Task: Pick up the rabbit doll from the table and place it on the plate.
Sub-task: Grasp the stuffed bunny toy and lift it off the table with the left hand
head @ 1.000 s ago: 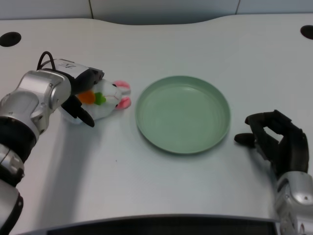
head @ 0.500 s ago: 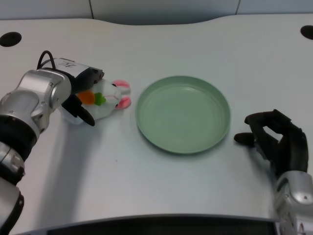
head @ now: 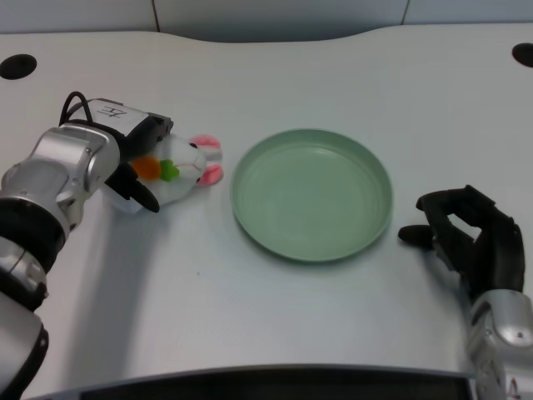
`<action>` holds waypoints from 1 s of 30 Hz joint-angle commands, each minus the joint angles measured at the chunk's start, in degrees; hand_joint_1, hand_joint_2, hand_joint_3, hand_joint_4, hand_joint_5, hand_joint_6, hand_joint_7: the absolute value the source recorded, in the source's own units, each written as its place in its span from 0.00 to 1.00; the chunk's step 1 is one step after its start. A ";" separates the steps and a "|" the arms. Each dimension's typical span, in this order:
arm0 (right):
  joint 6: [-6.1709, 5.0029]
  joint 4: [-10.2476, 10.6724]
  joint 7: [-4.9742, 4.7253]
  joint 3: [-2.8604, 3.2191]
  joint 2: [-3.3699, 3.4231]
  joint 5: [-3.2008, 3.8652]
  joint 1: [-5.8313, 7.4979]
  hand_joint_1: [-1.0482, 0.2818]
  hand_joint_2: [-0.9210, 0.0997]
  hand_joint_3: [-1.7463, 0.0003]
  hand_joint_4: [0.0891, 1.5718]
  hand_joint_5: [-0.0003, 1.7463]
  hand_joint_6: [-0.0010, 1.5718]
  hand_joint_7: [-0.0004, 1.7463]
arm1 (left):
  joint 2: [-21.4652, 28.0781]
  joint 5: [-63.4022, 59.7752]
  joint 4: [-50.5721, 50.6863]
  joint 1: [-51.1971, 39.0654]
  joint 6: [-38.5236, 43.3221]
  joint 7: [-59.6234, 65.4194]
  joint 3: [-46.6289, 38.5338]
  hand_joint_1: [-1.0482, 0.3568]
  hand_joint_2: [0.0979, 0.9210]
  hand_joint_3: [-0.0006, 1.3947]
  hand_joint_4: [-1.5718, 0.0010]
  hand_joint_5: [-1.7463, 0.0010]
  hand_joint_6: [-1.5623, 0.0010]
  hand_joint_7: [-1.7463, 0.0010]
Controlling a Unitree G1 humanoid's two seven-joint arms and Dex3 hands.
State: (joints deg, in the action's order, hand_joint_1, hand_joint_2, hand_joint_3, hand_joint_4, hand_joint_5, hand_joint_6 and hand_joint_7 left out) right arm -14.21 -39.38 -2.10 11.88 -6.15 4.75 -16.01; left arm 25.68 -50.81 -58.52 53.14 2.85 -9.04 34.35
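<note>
Fingers (head: 140,193) of the left hand (head: 137,158) are open over the rabbit doll (head: 179,171), not yet gripping it; one black finger shows on the near side of the doll, the rest are hidden behind the wrist. White with pink ears and an orange and green patch on its body, the doll lies on the counter (head: 275,325) at the left, ears pointing right toward the plate (head: 311,193). That green plate sits just right of the doll, not touching it, near the middle of the counter. Two dark round holes mark the far corners of the counter, one at left (head: 17,66), one at right (head: 523,54).
</note>
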 commanded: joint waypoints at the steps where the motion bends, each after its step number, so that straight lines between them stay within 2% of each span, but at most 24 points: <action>1: 0.63 0.09 -0.36 -0.06 -0.15 -0.12 0.09 0.23 0.00 0.91 0.52 0.50 0.50 0.70 | -0.18 -0.59 -1.65 1.32 0.45 2.15 1.02 0.07 1.00 0.04 0.92 0.96 0.90 0.98; 6: 1.69 0.64 -0.25 0.09 -0.09 0.32 0.20 0.22 0.00 0.91 0.52 0.50 0.51 0.71 | -0.79 -0.17 -3.00 1.63 0.01 2.61 1.17 0.09 1.00 0.04 0.93 0.96 0.90 0.99; 10: 0.84 0.73 0.07 0.04 -0.07 0.29 0.43 0.22 0.00 0.91 0.52 0.50 0.51 0.70 | -0.99 -0.11 -3.53 1.69 0.33 3.45 1.39 0.09 1.00 0.03 0.92 0.96 0.90 0.99; 13: 1.43 1.05 -0.36 -0.07 0.00 0.06 0.52 0.22 0.00 0.91 0.52 0.50 0.51 0.70 | -1.62 0.08 -4.35 2.16 0.01 3.29 1.42 0.09 1.00 0.03 0.93 0.96 0.90 0.99; 16: 1.54 1.13 -0.42 -0.09 0.01 0.03 0.55 0.22 0.00 0.91 0.52 0.50 0.51 0.70 | -1.77 0.10 -4.71 2.33 0.05 3.36 1.44 0.09 1.00 0.04 0.93 0.96 0.90 0.99; 19: 0.72 0.50 0.21 0.21 0.14 0.64 0.53 0.22 0.00 0.91 0.52 0.50 0.51 0.70 | -2.81 0.52 -5.42 2.95 0.27 3.29 1.23 0.09 1.00 0.04 0.93 0.96 0.90 0.99; 21: 0.49 0.14 0.38 0.31 0.10 0.73 0.46 0.22 0.00 0.91 0.52 0.50 0.51 0.70 | -3.14 1.40 -5.92 2.95 1.12 3.93 0.64 0.10 1.00 0.04 0.93 0.96 0.90 0.99; 24: 0.75 0.48 0.14 0.19 0.08 0.42 0.57 0.23 0.00 0.91 0.52 0.50 0.51 0.70 | -3.27 2.54 -6.62 2.96 2.49 5.08 0.21 0.12 1.00 0.03 0.92 0.96 0.90 0.99; 29: 1.19 0.88 0.18 0.35 0.24 0.72 0.69 0.23 0.00 0.91 0.51 0.50 0.51 0.70 | -3.57 3.51 -7.61 3.35 3.34 6.00 -0.09 0.13 1.00 0.03 0.92 0.95 0.89 0.99; 30: 1.01 0.80 0.15 0.28 0.14 0.55 0.72 0.23 0.00 0.91 0.51 0.50 0.51 0.70 | -3.72 3.58 -7.81 3.59 3.18 5.99 -0.07 0.13 1.00 0.03 0.92 0.95 0.89 0.99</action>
State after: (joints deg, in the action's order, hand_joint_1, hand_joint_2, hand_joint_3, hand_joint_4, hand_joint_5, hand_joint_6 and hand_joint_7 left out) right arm -13.41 -38.86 -1.96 12.00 -6.15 4.89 -15.95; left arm 22.22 -47.81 -65.73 55.39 5.94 -3.45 34.42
